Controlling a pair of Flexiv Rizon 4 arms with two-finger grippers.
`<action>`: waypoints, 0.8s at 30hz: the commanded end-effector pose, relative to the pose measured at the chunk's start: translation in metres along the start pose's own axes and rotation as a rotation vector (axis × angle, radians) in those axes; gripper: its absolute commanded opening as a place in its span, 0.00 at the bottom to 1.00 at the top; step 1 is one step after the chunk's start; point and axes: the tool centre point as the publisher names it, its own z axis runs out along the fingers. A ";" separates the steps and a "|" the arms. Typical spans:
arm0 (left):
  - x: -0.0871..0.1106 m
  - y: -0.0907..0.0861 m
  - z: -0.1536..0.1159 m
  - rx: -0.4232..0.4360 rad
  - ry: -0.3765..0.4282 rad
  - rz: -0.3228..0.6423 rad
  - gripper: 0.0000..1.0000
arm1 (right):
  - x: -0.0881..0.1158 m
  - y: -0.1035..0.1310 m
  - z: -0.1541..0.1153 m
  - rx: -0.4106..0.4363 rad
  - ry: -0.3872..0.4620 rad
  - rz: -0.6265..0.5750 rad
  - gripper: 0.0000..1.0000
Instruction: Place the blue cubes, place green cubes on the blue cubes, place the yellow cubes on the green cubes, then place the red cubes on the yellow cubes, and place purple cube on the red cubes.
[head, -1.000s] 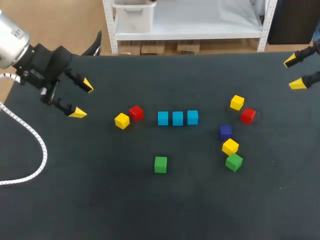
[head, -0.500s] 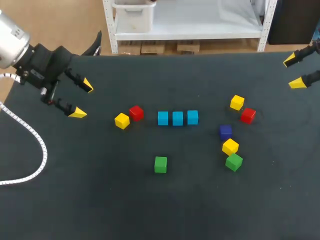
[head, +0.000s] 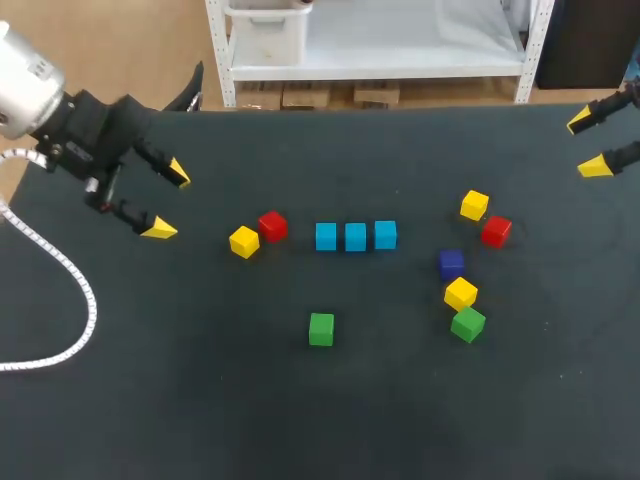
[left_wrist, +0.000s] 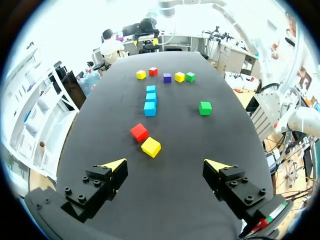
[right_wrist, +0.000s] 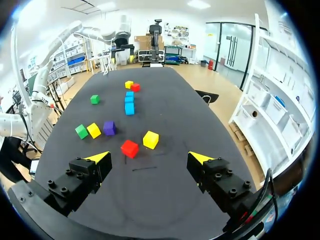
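**Dark counter with scattered cubes, both tools spread and holding nothing**

From the head view, the blue cubes (head: 355, 237) stand in a tight row of three at the middle of the counter (head: 200, 400). Just beside the row's left end sits the left red cube (head: 272, 226), with the left yellow cube (head: 244, 242) against its corner. The lone green cube (head: 321, 329) lies apart from the row, nearer the robot.

To the right is a loose group. The far yellow cube (head: 474, 205) and the right red cube (head: 496, 231) sit close together. Below them the purple cube (head: 451, 264), the near yellow cube (head: 461, 294) and the right green cube (head: 468, 324) form a short line.

The left tool (head: 168, 200) hangs over the counter's far left part with its fingers spread wide. The right tool (head: 590, 144) hangs at the far right edge, also spread.

In the left wrist view, the left tool (left_wrist: 166, 164) is spread with bare counter between its tips. The left yellow cube (left_wrist: 151, 147) and the left red cube (left_wrist: 139, 132) lie just ahead of it. The blue cubes (left_wrist: 151, 97) are beyond them, and the lone green cube (left_wrist: 205, 108) is off to one side.

In the right wrist view, the right tool (right_wrist: 149, 157) is spread too. The right red cube (right_wrist: 129, 148) and the far yellow cube (right_wrist: 150, 139) lie just ahead of it. The purple cube (right_wrist: 109, 127) is beside them, and the blue cubes (right_wrist: 129, 100) are farther on.
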 end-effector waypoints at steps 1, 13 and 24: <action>-0.013 0.013 0.019 0.039 0.058 0.005 1.00 | 0.000 0.000 0.000 0.000 -0.001 -0.001 1.00; -0.017 0.014 0.044 0.152 0.127 0.108 1.00 | 0.000 0.000 0.000 0.000 -0.001 -0.001 1.00; -0.018 0.016 0.050 0.177 0.170 0.282 1.00 | 0.000 0.000 0.000 0.000 -0.001 -0.001 1.00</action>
